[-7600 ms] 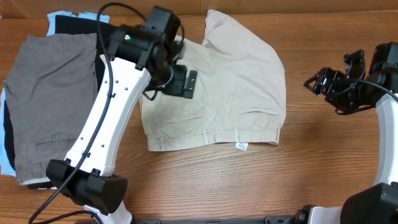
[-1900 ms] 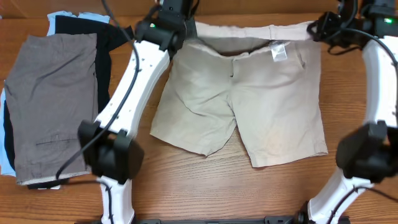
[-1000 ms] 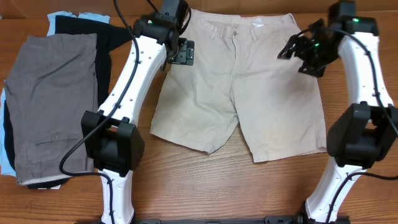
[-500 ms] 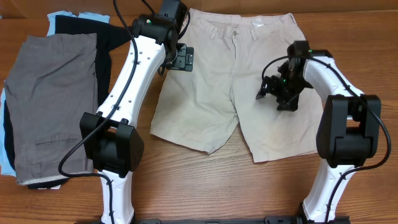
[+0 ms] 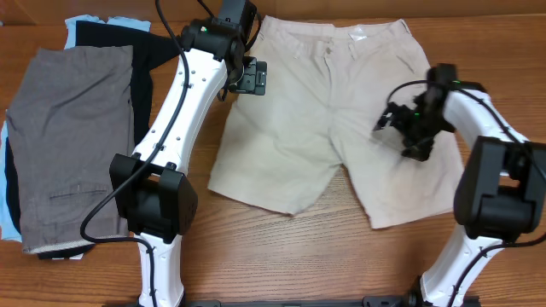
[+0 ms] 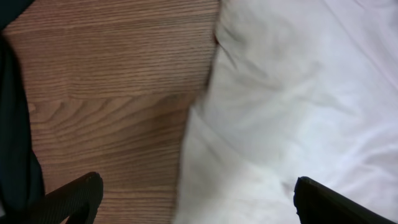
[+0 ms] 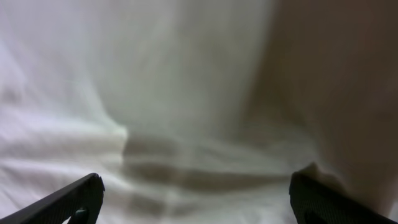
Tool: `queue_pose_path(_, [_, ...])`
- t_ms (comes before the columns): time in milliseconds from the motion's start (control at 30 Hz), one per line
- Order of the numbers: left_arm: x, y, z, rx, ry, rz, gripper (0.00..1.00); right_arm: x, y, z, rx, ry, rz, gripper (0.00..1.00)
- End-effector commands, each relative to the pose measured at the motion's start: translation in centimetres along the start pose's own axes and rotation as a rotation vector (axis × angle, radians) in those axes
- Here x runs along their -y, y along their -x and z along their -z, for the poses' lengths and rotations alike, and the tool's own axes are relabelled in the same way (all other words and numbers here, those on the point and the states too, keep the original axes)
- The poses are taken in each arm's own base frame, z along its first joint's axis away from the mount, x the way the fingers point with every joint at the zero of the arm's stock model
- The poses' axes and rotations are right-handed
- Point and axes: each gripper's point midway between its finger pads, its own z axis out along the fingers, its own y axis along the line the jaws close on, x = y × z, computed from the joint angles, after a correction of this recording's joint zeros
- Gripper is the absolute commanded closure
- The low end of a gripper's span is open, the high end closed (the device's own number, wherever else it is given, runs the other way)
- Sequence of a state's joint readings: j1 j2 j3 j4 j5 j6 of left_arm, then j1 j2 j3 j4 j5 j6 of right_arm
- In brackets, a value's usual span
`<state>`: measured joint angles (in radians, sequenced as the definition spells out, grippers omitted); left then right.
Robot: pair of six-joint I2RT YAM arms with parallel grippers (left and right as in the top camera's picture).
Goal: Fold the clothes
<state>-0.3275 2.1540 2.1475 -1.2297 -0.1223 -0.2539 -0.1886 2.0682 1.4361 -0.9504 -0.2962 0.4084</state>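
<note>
The beige shorts (image 5: 299,128) lie flat on the wooden table (image 5: 273,256), waistband at the far edge and legs toward me, with a small white tag (image 5: 359,35) at the waist. My left gripper (image 5: 249,78) is open and empty over the shorts' left side edge; in the left wrist view (image 6: 199,202) its fingers (image 6: 78,194) straddle the line between bare wood and cloth (image 6: 292,106). My right gripper (image 5: 403,135) is open low over the right leg; in the right wrist view (image 7: 199,202) only wrinkled beige cloth (image 7: 186,93) shows between its fingers (image 7: 74,198).
At the left lies a stack: darker grey shorts (image 5: 72,136) on a black garment (image 5: 147,53) and a light blue cloth (image 5: 85,20). The black garment's edge shows in the left wrist view (image 6: 15,155). Bare wood lies in front of the shorts.
My right gripper has moved to the right over the right leg, and that leg and the crotch have shifted right with it. The left gripper has moved down and toward me.
</note>
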Motion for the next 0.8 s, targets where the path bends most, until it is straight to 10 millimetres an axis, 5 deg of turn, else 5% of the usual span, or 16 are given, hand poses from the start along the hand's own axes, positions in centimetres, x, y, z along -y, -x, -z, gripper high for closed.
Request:
queue_pose_path(0, [0.7, 0.9, 1.8, 0.052, -0.028, -0.025, 0.0, 7.0, 2.4, -0.8, 0.045, -0.114, -0.145, 0.01])
queue_pose_path(133, [1.4, 1.8, 1.4, 0.085, -0.045, -0.046, 0.0, 10.5, 5.3, 0.7, 0.123, -0.081, -0.258, 0.01])
queue_pose_path(233, [3.3, 3.0, 0.1, 0.122, -0.107, -0.109, 0.0, 10.9, 6.5, 1.9, 0.135, 0.023, -0.306, 0.0])
queue_pose_path(533, [8.8, 7.0, -7.9, 0.249, -0.303, -0.209, 0.0, 5.9, 9.0, 7.6, 0.22, 0.16, -0.173, 0.0])
queue_pose_path(600, [10.2, 7.0, -10.0, 0.261, -0.336, -0.247, 0.0, 3.3, 8.7, 9.2, 0.241, 0.22, -0.101, 0.0])
queue_pose_path(767, [11.8, 5.8, -13.8, 0.238, -0.347, -0.285, 0.0, 0.7, 7.9, 10.7, 0.267, 0.253, -0.032, 0.0])
